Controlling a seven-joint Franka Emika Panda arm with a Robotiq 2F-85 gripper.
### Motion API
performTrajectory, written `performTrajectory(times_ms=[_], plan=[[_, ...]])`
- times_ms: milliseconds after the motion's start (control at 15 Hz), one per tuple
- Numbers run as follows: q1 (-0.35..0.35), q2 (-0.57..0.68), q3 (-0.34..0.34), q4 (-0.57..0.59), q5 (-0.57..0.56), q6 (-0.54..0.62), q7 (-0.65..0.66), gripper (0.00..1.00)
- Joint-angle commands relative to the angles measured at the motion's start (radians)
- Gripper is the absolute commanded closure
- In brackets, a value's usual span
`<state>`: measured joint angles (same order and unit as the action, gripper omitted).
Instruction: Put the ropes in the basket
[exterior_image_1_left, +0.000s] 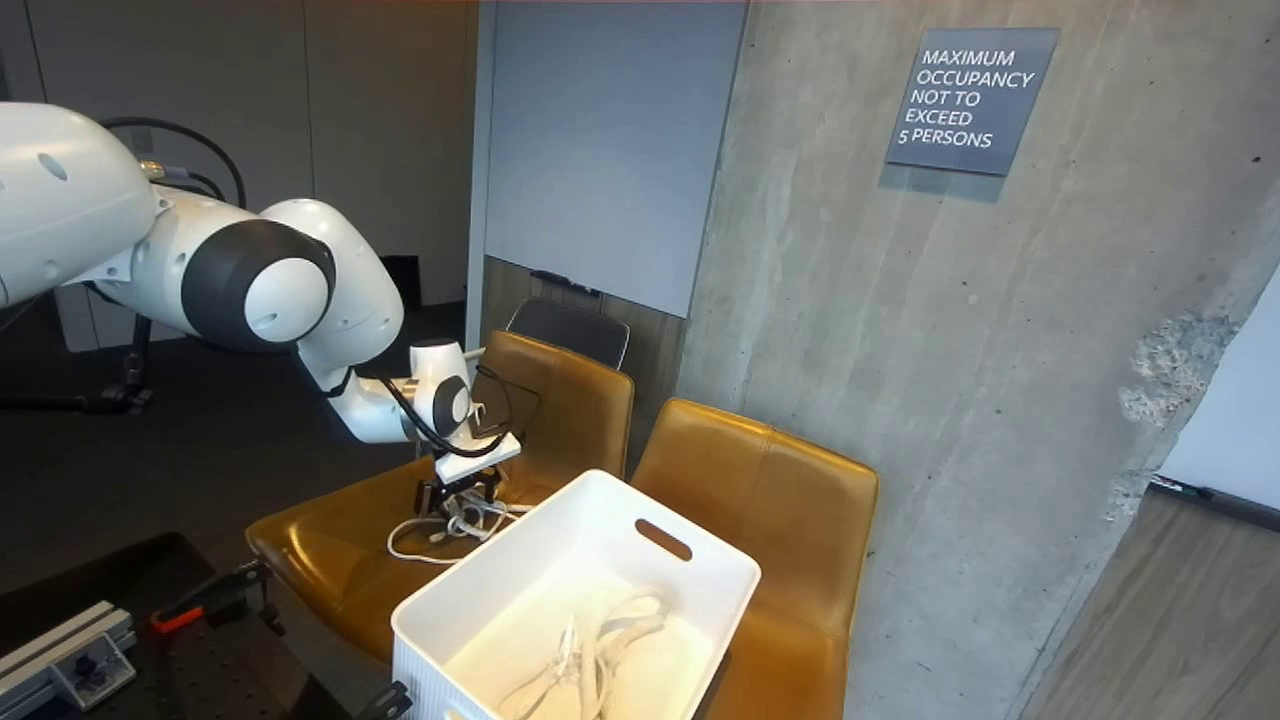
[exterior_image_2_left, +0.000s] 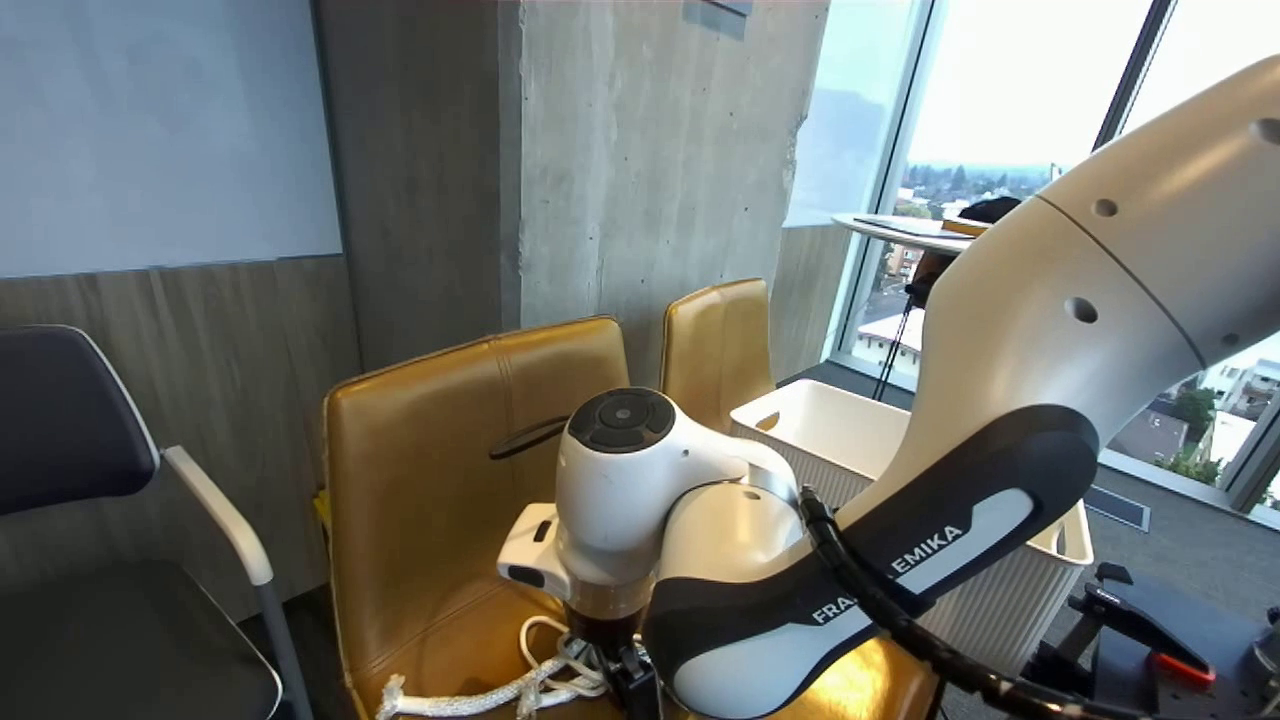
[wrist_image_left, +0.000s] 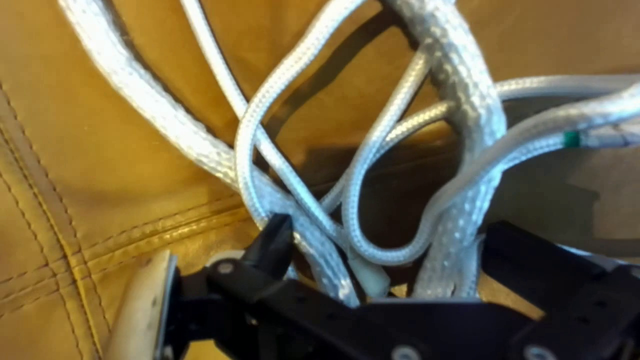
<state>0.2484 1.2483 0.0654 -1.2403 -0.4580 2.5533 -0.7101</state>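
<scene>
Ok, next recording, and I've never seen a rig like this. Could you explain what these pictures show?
The machine is a Franka arm ending in a black two-finger gripper. Two pictures come from cameras standing apart from it, the close-up from one on its wrist. White braided ropes lie tangled on a tan leather-look chair. The open gripper straddles part of the tangle, but nothing looks held. Near the tangle, a white plastic basket contains more pale cords.
</scene>
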Motion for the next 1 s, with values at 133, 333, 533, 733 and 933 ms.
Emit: performTrajectory(times_ms=[133, 333, 533, 733, 933], plan=[[0.0, 0.083, 0.002, 0.115, 0.016, -0.056, -0.023, 0.42], [-0.004, 0.099, 0.009, 0.145, 0.03, -0.087, -0.025, 0.64], [-0.009, 0.081, 0.019, 0.148, 0.052, -0.14, -0.021, 0.86], [-0.008, -0.011, 0.018, 0.061, 0.073, -0.177, 0.034, 1.0], [-0.011, -0.118, 0.014, -0.031, 0.107, -0.223, 0.111, 1.0]])
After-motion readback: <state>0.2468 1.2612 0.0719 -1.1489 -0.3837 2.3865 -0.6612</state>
